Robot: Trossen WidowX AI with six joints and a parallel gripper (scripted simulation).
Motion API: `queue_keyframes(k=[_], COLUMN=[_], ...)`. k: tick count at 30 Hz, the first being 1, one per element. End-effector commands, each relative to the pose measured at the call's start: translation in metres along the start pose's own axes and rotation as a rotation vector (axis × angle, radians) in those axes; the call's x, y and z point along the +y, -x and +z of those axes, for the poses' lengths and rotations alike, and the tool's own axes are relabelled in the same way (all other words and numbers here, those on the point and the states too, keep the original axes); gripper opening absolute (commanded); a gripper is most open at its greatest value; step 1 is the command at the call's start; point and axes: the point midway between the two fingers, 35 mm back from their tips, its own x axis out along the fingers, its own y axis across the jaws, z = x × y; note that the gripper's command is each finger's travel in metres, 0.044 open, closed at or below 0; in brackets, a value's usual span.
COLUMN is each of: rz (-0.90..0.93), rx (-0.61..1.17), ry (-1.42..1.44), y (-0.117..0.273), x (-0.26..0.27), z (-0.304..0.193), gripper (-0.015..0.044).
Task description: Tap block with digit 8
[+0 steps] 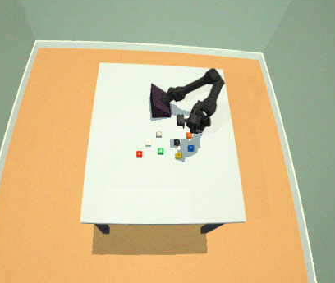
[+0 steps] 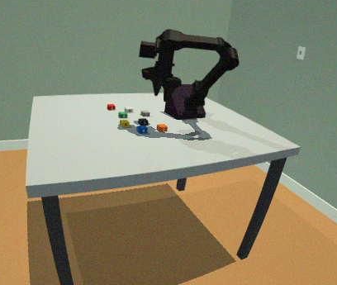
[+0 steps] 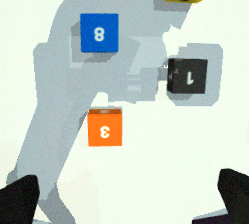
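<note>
With my fingers standing wide and nothing between them, the gripper (image 2: pixel 157 92) (image 3: pixel 130 182) hangs above the table (image 1: pixel 143 194) (image 2: pixel 82 154). Past the tips sits the orange block (image 1: pixel 189 135) (image 2: pixel 162 128) (image 3: pixel 105 130), a 3 — the one I could clip by coming down early or short. Just beyond it is the blue block (image 1: pixel 190 148) (image 2: pixel 142 130) (image 3: pixel 99 34), my 8. Fingers spread like this might straddle it, or catch the black block (image 1: pixel 176 143) (image 2: pixel 143 121) (image 3: pixel 188 76) alongside; I'd narrow them first.
</note>
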Motion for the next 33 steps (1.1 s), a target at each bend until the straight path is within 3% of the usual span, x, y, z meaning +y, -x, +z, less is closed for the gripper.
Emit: queue_keyframes(k=[1, 24, 33], rz=[0.008, 0.008, 0.007], rx=[0.006, 0.006, 0.001], ry=[-0.010, -0.010, -0.005], y=[-0.003, -0.002, -0.002], x=[0.021, 0.021, 0.017], z=[-0.020, -0.018, 0.066], gripper=[0.0400, 0.0400, 0.0400])
